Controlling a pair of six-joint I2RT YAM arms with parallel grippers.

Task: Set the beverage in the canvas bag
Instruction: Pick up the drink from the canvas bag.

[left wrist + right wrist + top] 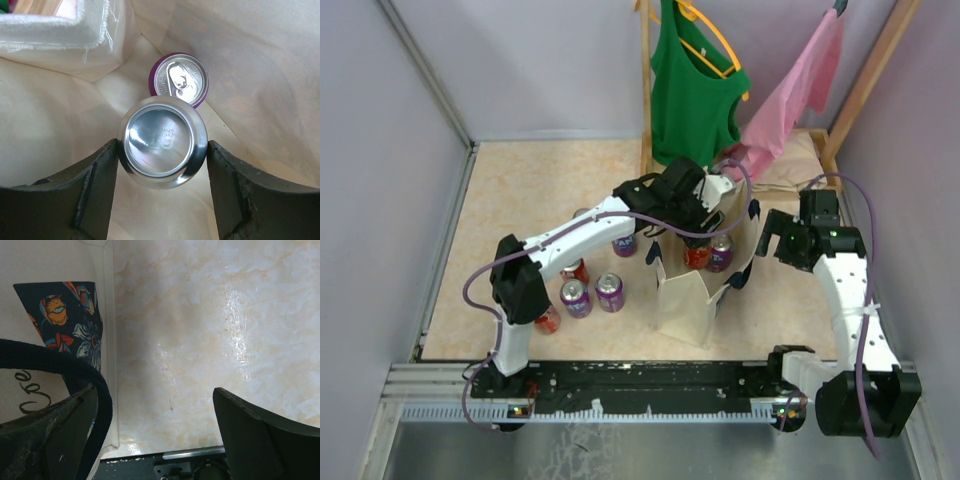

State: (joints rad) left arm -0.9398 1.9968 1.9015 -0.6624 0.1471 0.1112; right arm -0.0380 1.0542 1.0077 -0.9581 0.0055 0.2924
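The cream canvas bag (682, 305) stands open at the table's middle. My left gripper (705, 222) reaches down into its mouth. In the left wrist view the left gripper (162, 150) is shut on a beverage can (162, 142), whose silver base faces the camera, inside the bag's walls (260, 60). A purple can (180, 80) stands upright on the bag floor just beyond it. My right gripper (768, 238) is open at the bag's right side. In the right wrist view the right gripper (155, 395) has the navy strap (102, 405) looped over its left finger.
Several purple and red cans (576, 298) stand on the table left of the bag. A green tank top (692, 90) and a pink garment (790, 90) hang on a wooden rack at the back. Grey walls enclose the table.
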